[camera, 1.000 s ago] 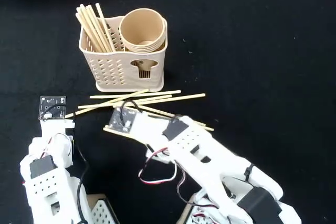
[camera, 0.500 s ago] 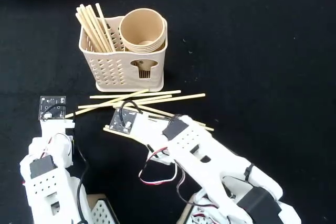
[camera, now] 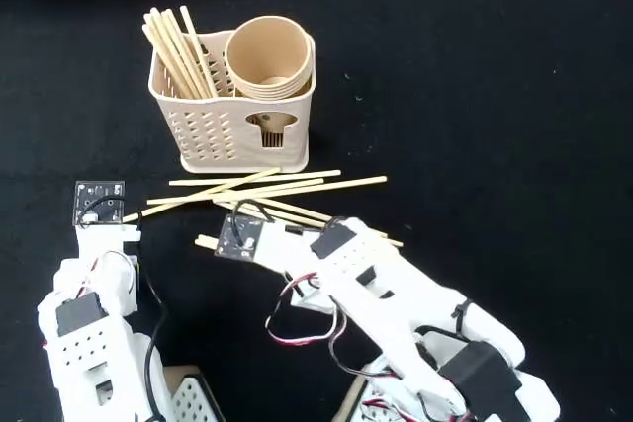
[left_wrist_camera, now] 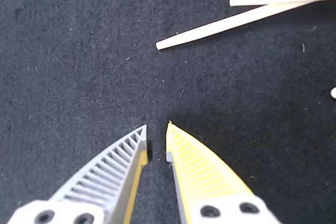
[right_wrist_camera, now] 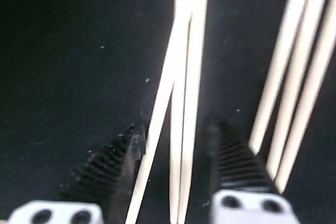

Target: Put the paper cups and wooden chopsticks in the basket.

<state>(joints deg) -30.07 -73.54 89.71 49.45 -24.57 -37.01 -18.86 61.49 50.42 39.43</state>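
Note:
A cream slotted basket [camera: 213,126] stands at the back left of the black table. It holds stacked paper cups [camera: 269,54] and several wooden chopsticks [camera: 176,44] standing upright. More loose chopsticks [camera: 277,187] lie scattered in front of it. My right gripper [camera: 237,237] [right_wrist_camera: 176,129] is low over this pile, open, its black fingers either side of three chopsticks [right_wrist_camera: 182,72] that lie lengthwise between them. My left gripper [camera: 99,207] [left_wrist_camera: 157,126] hovers at the pile's left end, slightly open and holding nothing, with two chopstick tips [left_wrist_camera: 231,22] just beyond it.
Further chopsticks [right_wrist_camera: 296,77] lie parallel beside the right gripper's outer finger. One chopstick end [camera: 205,242] sticks out left of the right gripper. Bare black cloth [camera: 495,126] spreads to the right of the basket.
The right arm has shifted slightly toward the front right, over the chopsticks. The left arm, basket and cups have not moved.

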